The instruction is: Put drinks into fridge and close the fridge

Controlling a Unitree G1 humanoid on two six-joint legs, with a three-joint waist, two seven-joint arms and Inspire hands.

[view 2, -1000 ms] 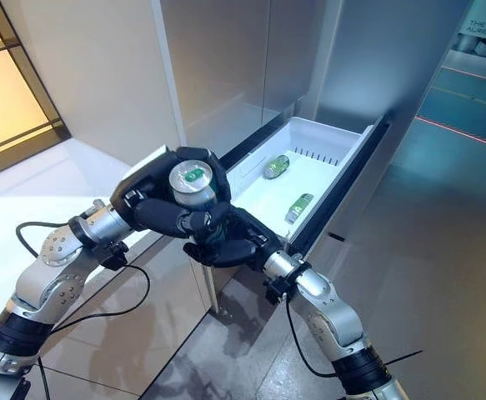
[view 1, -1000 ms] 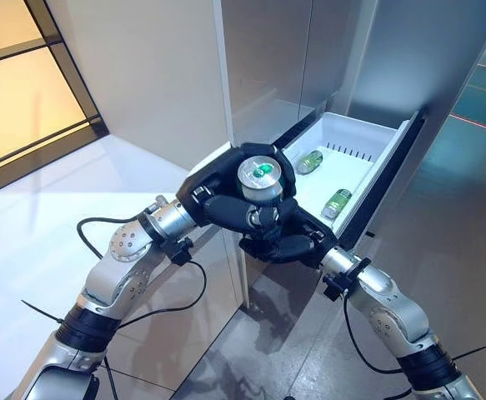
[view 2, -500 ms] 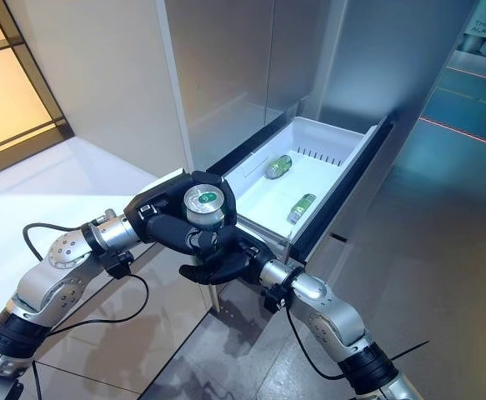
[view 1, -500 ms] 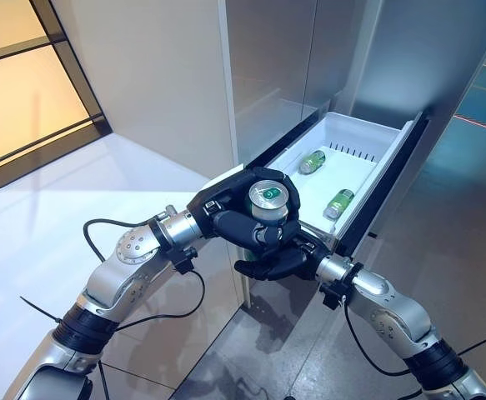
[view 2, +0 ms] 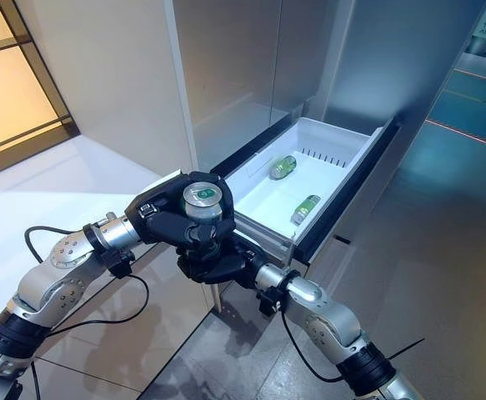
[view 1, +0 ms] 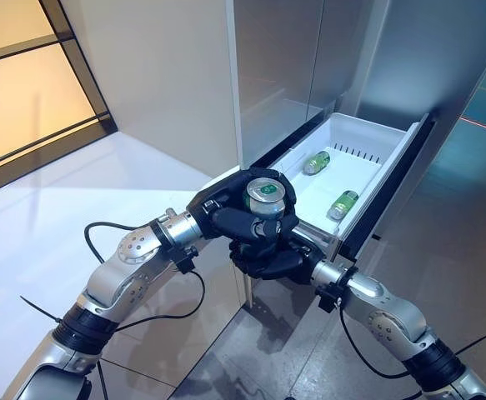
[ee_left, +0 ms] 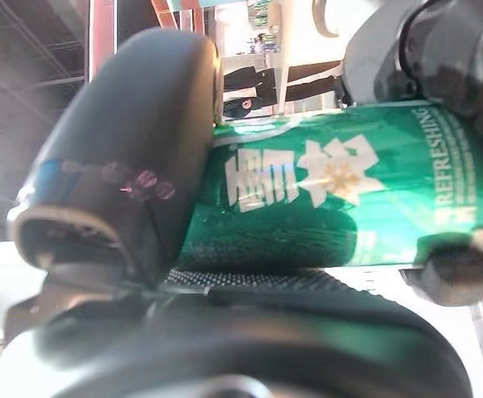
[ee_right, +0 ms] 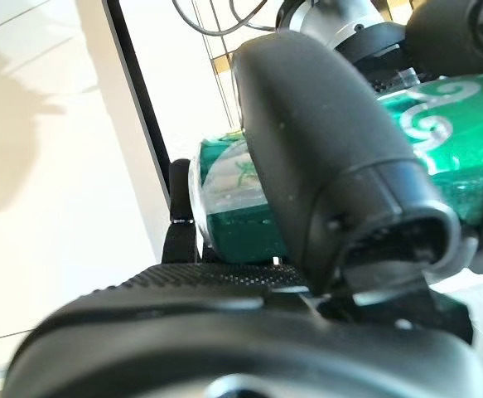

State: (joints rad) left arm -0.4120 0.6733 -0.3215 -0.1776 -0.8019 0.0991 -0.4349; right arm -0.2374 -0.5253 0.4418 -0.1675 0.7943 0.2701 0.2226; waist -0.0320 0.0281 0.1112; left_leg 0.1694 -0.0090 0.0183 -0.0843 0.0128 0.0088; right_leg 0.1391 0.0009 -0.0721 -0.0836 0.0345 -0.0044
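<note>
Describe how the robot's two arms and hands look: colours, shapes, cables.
Both arms are silver-grey metal with rounded joint housings and black bands near the base. A thin black cable loops off each forearm. The left hand and right hand are matte black, with thick rounded fingers and a finely textured palm; no white thumb cover shows.

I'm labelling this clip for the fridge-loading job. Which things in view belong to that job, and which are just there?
Part of the job:
- green can, upright, gripped by the left robot hand and the right robot hand
- open white fridge drawer
- two green cans lying in it

Just there:
- window
- grey floor
</note>
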